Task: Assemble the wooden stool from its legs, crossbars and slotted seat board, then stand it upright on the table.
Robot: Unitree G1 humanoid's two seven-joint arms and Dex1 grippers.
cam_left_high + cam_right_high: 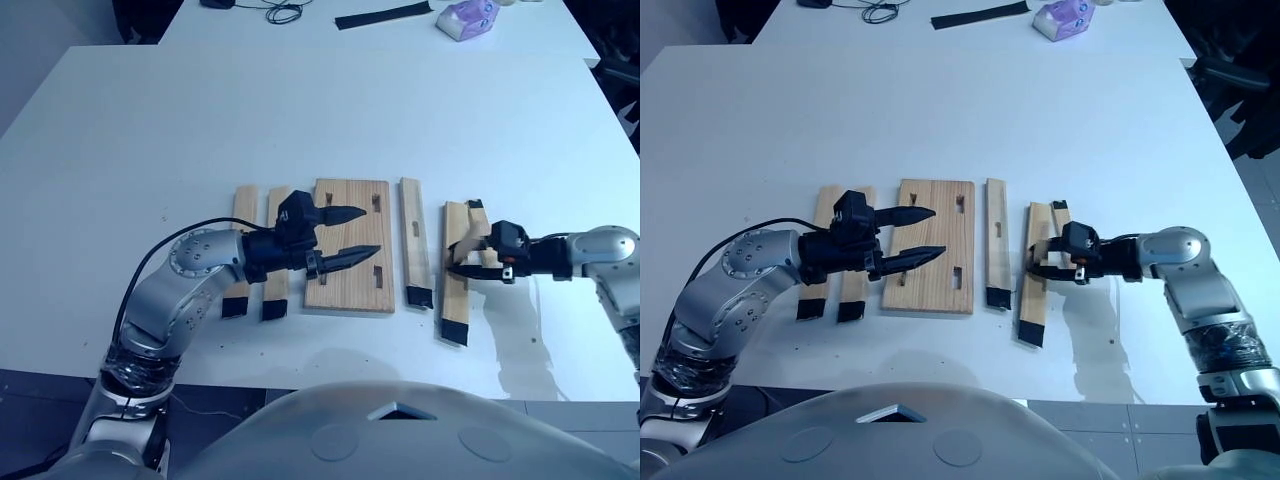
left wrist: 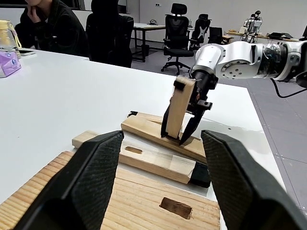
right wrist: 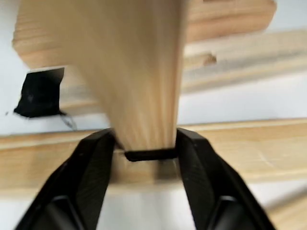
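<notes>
Left gripper fingers wide over the seat board's middle; right gripper fingers pinch a tilted wooden bar; open surface beyond.

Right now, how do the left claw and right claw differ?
The left claw is open and empty; the right claw is shut on a short wooden piece. The left claw hovers over the seat board; the right claw is over a leg lying at the row's right end. Both are black, two-fingered.

Head stereo above table, wrist cameras close.
</notes>
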